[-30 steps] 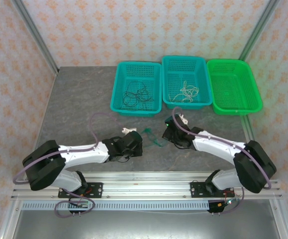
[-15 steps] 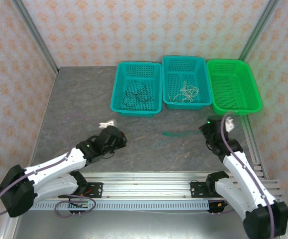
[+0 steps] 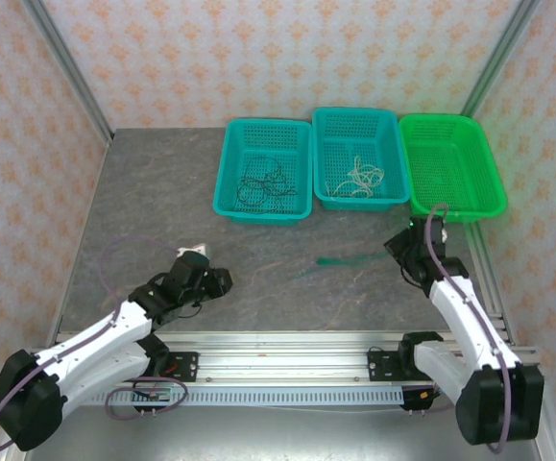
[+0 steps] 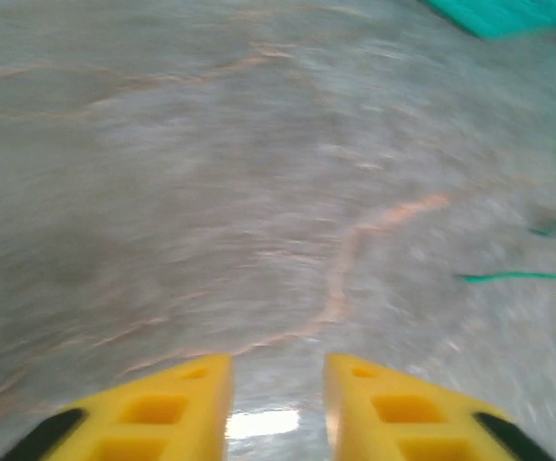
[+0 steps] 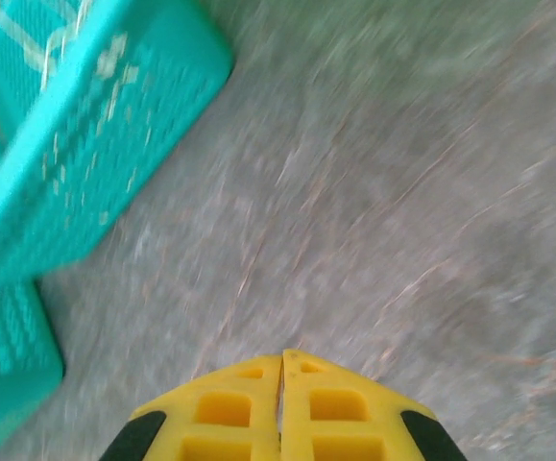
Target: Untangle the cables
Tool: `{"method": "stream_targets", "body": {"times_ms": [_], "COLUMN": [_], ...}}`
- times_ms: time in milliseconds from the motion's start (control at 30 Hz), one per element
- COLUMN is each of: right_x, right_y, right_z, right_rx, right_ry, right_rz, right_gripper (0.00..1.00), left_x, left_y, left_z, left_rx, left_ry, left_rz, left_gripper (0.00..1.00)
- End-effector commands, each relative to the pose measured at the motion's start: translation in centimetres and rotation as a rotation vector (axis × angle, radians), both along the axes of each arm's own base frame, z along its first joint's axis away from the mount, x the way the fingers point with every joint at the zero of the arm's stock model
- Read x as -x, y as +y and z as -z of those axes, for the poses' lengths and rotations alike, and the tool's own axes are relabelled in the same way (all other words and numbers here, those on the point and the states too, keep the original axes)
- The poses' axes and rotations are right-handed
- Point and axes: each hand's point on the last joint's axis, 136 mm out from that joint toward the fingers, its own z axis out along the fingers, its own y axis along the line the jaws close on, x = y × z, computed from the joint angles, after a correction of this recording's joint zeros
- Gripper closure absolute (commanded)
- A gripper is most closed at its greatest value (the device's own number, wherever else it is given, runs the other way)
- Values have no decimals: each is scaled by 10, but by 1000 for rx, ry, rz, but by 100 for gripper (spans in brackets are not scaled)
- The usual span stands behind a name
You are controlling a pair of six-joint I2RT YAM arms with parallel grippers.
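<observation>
While the green cable (image 3: 350, 258) is seen lying between them, the left gripper (image 4: 278, 370) is held slightly apart, empty, and the right gripper (image 5: 281, 365) is pressed together.

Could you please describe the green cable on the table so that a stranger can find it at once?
Look at the grey table, in front of the middle basket of the far row. There a thin green cable lies stretched flat on the bare surface. Unlike the black cables and the whitish cables, it lies in no basket.
</observation>
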Motion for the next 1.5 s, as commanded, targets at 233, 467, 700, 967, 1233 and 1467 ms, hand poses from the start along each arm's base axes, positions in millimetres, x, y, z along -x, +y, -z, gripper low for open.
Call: {"method": "stream_targets", "body": {"times_ms": [233,467,700,967,1233,1467], "right_x": [-10,-9,-14,-15,-16,6], "right_y": [95,120,122,119,70,-28], "right_z": [-52,-69,-85,-79,-68,-67], "right_rx": [-91,-121,-159,-154,45,239], "right_ry": [-142,-203,-257,-240,-196,-154], "right_rz": [-445,-517,-489,-461,-265,114], "right_gripper": [100,100,100,100,100,100], "left_x": [-10,-32,-37,-34,-45,-73], "left_y": [-121,-189,-217,-225,-202,-123], "left_z": [-79,-74,-43,-36,-17,-1], "left_rx": [-15,178,251,334,190,135], "left_ry": [-274,-228,-111,-79,-60,-44], "left_rz": [578,643,636,629,528,236], "left_gripper": [27,28,62,82,100,100]}}
